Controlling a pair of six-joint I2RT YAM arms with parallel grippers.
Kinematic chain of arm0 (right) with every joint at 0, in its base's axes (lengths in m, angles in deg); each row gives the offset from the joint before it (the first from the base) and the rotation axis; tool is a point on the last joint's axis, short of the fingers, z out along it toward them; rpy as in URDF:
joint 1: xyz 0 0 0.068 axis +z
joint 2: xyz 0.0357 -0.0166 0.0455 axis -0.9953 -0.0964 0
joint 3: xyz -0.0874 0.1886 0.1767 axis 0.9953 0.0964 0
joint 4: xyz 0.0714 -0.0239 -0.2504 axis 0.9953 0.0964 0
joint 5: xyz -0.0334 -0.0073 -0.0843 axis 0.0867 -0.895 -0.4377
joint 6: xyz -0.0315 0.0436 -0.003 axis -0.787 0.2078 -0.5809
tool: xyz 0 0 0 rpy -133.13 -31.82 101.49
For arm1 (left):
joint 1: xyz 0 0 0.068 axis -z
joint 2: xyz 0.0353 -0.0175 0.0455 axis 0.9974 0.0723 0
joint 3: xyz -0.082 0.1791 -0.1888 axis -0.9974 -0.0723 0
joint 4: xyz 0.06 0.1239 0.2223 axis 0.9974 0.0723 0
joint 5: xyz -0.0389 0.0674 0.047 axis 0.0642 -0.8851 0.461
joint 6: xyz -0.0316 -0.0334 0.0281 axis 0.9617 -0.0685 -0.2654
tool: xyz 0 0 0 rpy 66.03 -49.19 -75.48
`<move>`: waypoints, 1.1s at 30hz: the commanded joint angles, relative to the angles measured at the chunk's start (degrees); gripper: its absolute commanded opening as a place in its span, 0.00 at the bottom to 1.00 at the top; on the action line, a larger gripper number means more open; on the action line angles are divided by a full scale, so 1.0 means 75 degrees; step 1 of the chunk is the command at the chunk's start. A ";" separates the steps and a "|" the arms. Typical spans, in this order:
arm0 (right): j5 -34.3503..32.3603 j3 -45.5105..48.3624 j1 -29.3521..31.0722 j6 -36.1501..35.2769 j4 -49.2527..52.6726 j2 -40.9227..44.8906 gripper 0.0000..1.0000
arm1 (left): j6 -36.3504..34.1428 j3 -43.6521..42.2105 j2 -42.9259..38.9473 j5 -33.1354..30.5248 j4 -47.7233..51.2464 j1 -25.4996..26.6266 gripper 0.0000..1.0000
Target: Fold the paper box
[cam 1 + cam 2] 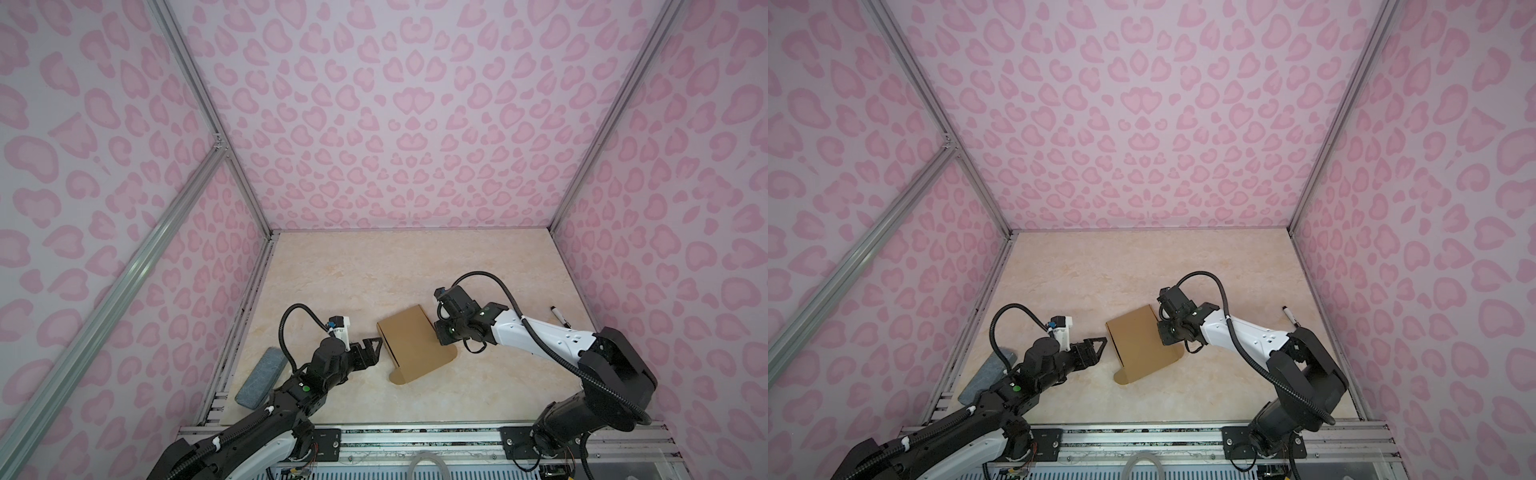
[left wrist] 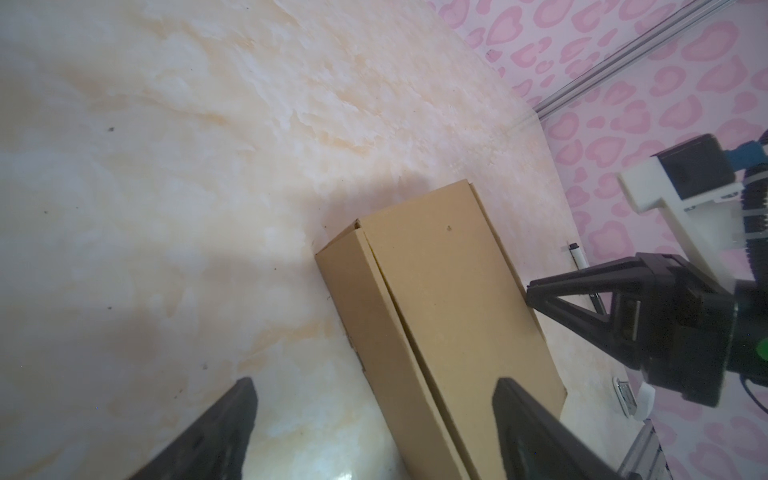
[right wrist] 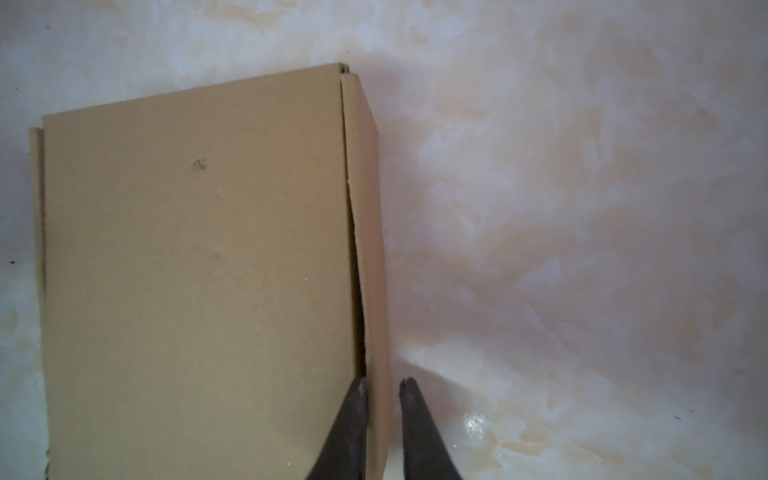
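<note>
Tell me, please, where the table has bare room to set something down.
The far half of the table, between the paper box and the back wall, is bare; so is the near strip before the front rail. Crowded: around the box, between left gripper and right gripper; a marker near the right wall.

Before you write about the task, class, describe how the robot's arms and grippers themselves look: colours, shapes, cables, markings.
Both arms have black joints and white shells, the left arm and right arm alike, each with a looping black ribbed cable and green lights. The left gripper and right gripper have black, tapering triangular fingers.
</note>
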State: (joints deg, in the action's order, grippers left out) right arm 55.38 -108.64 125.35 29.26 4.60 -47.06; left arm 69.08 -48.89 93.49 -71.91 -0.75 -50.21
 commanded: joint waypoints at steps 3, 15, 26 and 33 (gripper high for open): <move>-0.0212 -0.0024 -0.0002 -0.0142 0.0027 -0.0225 0.15 | -0.0039 0.0064 0.0042 0.0053 -0.0298 -0.0014 0.91; 0.0074 0.0073 -0.0108 0.0060 -0.0070 0.0125 0.00 | 0.0108 0.0104 0.0131 0.0188 -0.0391 0.0006 0.91; 0.3015 0.0968 -0.1317 0.1015 -0.1294 0.0370 0.00 | 0.0469 0.0374 -0.1277 0.0279 -0.0006 0.0013 0.92; 0.3414 0.1042 -0.1372 0.1161 -0.1472 0.0449 0.00 | 0.0532 0.0750 -0.0449 0.0761 -0.0055 0.0106 0.96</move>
State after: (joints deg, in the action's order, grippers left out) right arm 77.83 -101.07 115.10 37.22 -4.38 -44.15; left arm 72.55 -44.11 88.64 -67.84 -0.34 -49.51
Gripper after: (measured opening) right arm 0.049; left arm 0.958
